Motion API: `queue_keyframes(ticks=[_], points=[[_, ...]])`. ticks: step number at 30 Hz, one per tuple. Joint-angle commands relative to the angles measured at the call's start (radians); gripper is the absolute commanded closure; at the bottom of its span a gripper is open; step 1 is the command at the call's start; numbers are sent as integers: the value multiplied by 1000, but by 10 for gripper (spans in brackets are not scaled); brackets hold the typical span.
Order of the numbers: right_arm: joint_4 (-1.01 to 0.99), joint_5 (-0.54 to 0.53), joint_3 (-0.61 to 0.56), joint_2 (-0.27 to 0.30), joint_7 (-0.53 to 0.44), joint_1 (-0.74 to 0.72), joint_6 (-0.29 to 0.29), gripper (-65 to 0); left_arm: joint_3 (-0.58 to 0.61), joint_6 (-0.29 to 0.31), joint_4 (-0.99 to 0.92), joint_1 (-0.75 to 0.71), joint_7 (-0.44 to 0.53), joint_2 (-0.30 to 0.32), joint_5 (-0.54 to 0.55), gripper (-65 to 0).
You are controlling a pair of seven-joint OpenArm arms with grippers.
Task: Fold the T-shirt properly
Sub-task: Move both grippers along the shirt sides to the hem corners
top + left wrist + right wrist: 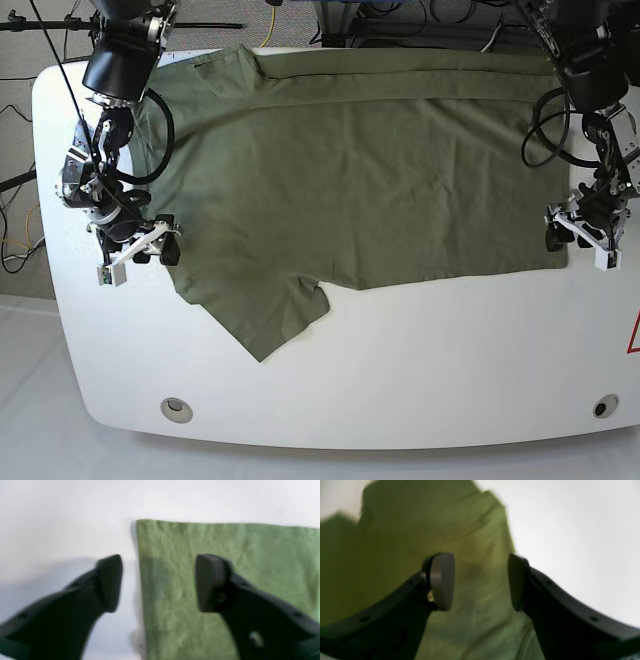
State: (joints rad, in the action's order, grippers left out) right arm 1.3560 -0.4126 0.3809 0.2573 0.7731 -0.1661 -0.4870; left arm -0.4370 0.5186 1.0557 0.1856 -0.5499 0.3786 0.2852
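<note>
Left wrist view. The left gripper (158, 582) hovers over the white table (62, 517) with its jaws spread wide and nothing between them. One black finger stands over bare table, the other over the olive-green T-shirt (225, 580). A square corner of the shirt lies flat here: one straight edge runs across the upper part of the view, the other runs down it between the two fingers.

Right wrist view. The right gripper (481, 581) likewise stands with jaws wide apart and empty. The T-shirt (407, 542) fills the left and centre of this blurred view, and its edge slants down past the right-hand finger, beyond which lies bare white table (582, 542).

Base view. The T-shirt (370, 170) lies spread flat on the white table (400, 380), its long axis running left to right across the view. The collar end points to the view's left and the straight hem to the view's right. One short sleeve (265, 315) points toward the near edge of the table; the far side of the shirt reaches the table's back edge. The right gripper (150, 245) hangs at the shirt's left edge, just above the near sleeve. The left gripper (580, 232) hangs at the near hem corner on the right. No containers appear in any view.
</note>
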Motion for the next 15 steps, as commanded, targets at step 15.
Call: queue_keyframes(ticks=[15], points=[[-123,-35,12,58,-58,-65,1,-317,36,-5,-173,86,111,43,6,-313]])
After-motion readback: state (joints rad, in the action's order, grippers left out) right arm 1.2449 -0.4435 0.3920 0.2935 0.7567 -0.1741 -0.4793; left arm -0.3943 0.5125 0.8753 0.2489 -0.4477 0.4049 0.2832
